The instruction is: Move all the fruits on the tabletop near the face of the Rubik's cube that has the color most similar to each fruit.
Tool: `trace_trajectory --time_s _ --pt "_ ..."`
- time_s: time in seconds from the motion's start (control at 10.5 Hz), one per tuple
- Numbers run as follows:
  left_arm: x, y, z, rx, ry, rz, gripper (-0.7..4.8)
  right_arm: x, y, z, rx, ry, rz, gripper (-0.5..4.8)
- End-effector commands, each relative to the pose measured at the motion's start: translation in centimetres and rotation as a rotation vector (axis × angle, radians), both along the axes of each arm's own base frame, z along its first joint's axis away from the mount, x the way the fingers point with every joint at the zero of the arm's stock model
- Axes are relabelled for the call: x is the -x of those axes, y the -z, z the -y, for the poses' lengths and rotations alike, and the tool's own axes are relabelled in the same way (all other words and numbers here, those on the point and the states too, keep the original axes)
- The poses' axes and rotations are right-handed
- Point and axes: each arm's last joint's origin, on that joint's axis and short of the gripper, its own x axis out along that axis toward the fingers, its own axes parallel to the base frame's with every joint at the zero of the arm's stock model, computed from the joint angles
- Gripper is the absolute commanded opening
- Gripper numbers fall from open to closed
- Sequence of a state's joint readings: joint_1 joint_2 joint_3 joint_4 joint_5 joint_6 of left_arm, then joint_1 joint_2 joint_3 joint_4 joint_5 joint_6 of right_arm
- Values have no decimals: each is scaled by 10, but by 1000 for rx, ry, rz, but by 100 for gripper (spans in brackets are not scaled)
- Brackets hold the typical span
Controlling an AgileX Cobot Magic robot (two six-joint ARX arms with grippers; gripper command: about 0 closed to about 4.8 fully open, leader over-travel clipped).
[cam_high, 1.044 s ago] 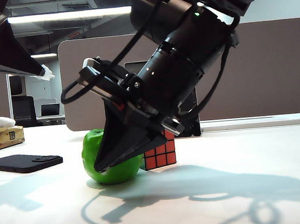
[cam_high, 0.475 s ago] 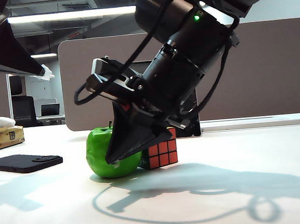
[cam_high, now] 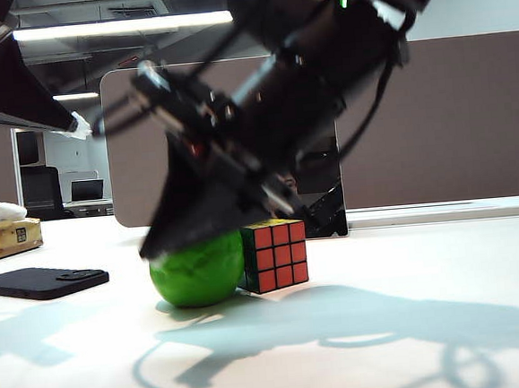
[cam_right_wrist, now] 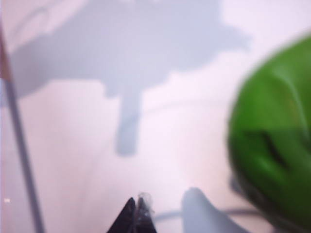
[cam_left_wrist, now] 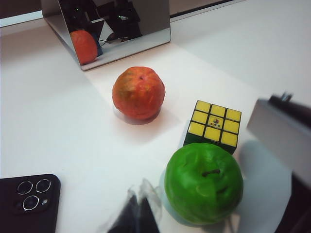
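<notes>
The green apple (cam_high: 198,271) (cam_left_wrist: 204,188) (cam_right_wrist: 274,165) rests on the white tabletop (cam_high: 388,346), against the left side of the Rubik's cube (cam_high: 275,256) (cam_left_wrist: 214,127). The cube shows a red-orange face to the exterior view and its yellow face on top. The orange-red fruit (cam_left_wrist: 138,92) lies apart from the cube, nearer the mirror box; the arm hides it in the exterior view. My right gripper (cam_high: 156,245) (cam_right_wrist: 137,213) is shut and empty, blurred, just above and left of the apple. My left gripper (cam_high: 72,123) (cam_left_wrist: 138,213) hangs high at the left, shut and empty.
A black phone (cam_high: 42,281) (cam_left_wrist: 24,201) lies at the left, and a tissue box (cam_high: 6,234) stands behind it. A shiny mirror-like box (cam_left_wrist: 112,34) stands behind the fruits. The right arm (cam_left_wrist: 282,141) looms beside the cube.
The apple still rests against the cube. My right gripper has swung up and to the left, off the apple, and is blurred by motion. The left arm has not moved.
</notes>
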State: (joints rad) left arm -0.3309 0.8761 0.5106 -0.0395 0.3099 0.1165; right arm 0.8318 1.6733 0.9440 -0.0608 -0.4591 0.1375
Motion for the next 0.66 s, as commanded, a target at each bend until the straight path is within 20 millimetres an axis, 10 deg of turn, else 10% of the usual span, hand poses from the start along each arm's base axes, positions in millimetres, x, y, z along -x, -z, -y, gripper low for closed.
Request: trace_trajectory --time_s 0.09,0.28,0.66 --pt "0 -2 0 2 1 13 -5 1 -36 3 -105 30 133 -1" --pt "0 -2 0 2 1 13 -5 -10 -48 6 -114 85 174 -1" --pt "0 1 -1 -10 -13 -14 -5 -98 -103 47 -137 359 304 -1"
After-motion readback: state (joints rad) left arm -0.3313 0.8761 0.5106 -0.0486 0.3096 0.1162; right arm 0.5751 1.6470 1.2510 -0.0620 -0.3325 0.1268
